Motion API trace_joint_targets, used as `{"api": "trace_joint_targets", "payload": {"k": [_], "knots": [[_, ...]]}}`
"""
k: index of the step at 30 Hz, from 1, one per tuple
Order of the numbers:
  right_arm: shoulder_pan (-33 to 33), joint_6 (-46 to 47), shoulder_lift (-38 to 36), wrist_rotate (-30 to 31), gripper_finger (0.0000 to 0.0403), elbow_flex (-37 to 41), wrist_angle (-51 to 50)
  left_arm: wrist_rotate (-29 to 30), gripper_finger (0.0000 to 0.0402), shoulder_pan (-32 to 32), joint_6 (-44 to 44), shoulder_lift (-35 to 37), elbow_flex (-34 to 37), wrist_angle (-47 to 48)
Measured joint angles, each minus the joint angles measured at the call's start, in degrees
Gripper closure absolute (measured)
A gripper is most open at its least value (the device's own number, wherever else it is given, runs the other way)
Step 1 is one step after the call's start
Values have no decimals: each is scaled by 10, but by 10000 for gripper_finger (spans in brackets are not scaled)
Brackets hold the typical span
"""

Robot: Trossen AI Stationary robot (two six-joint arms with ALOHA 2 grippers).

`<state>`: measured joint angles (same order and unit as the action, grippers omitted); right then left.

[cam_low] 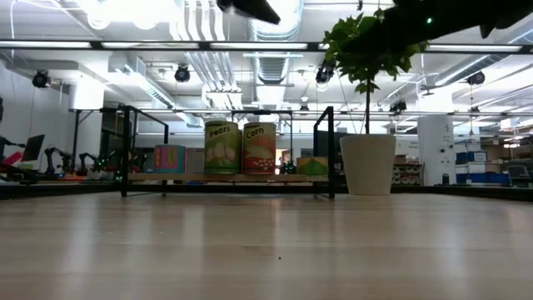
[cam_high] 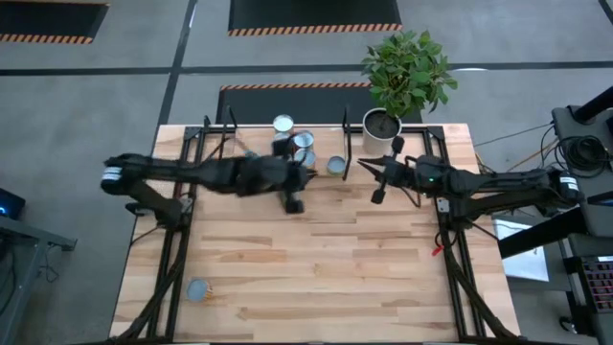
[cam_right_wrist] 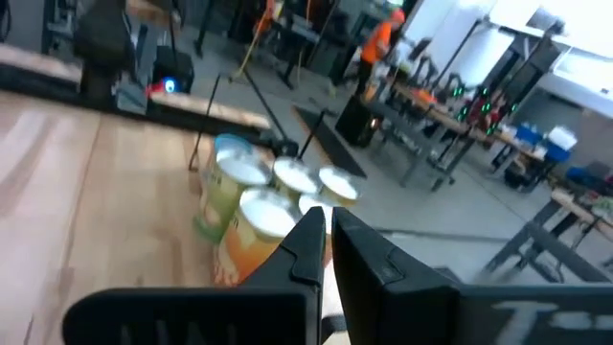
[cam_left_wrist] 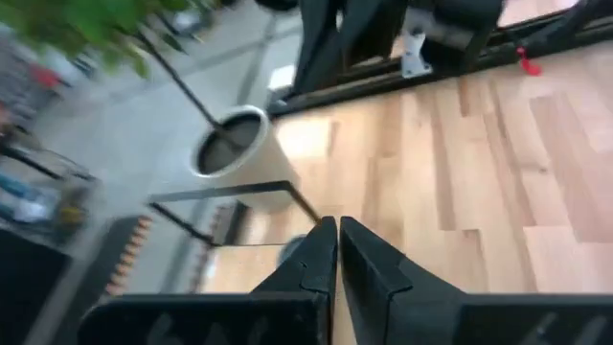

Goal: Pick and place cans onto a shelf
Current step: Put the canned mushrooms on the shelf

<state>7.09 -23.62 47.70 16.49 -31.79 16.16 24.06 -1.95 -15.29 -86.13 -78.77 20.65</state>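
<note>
Several cans (cam_high: 295, 142) stand on the shelf (cam_high: 215, 134) at twelve o'clock, both left gripper (cam_high: 295, 203) and right gripper (cam_high: 377, 195) pressed together, holding nothing.

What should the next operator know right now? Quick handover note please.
Left gripper: shut, empty, above the table near the shelf.
Right gripper: shut, empty, beside the plant pot.
Done: a cluster of cans stands at the shelf; the low view shows the Pears can and Corn can upright on its board.
Left: one can lies alone at the table's near left corner; another can sits by the shelf's right end, unclear whether on the board.
</note>
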Motion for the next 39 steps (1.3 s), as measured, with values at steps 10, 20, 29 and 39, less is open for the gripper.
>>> {"api": "trace_joint_targets", "payload": {"k": [10,20,29,39], "knots": [[-2,-4,-55,0,390,0,-25,-65,402,61,96,-145,-11,-111],[-2,-5,-55,-1,390,0,-28,40,402,57,135,-264,-15,-155],[-2,-14,-56,0,390,0,-32,85,402,45,163,-293,-22,-160],[-2,-16,-55,0,390,0,-35,289,402,-23,153,-346,-22,-200]]}}
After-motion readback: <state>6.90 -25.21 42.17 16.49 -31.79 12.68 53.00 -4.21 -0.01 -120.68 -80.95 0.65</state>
